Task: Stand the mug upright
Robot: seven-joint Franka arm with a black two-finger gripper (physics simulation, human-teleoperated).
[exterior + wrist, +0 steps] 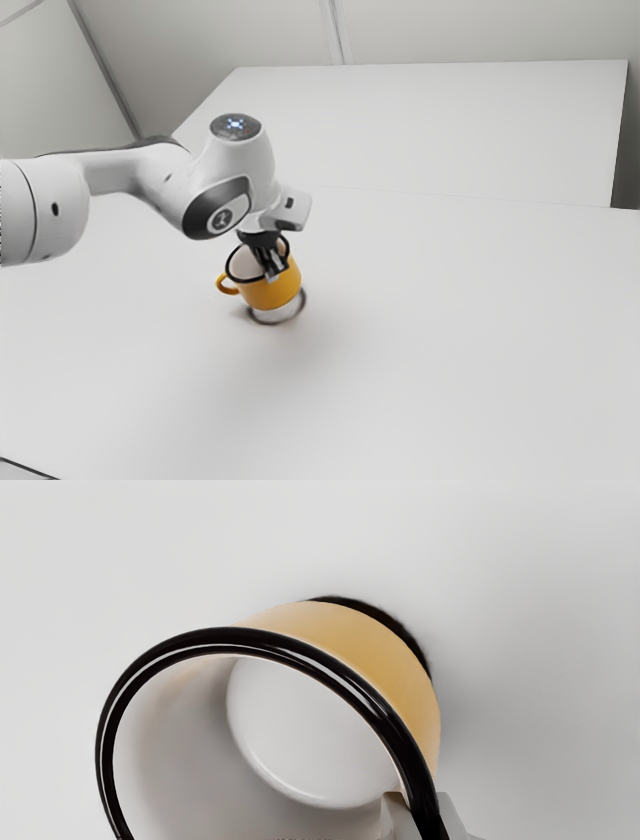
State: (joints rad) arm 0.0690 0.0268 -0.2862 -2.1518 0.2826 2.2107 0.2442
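the hand [273, 270] grips the tilted mug [270, 294] by its black rim [250, 635], 1 finger [392, 815] inside.

rounded white arm [128, 172], dark joint caps [217, 207], blue-lit top disc [235, 126], black fingers [268, 262]

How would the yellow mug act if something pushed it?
The mug probably wouldn't squash: its round rim looks firm. Let go, it might roll on its curved side until the handle stopped it. Its shiny rim may feel slippery.
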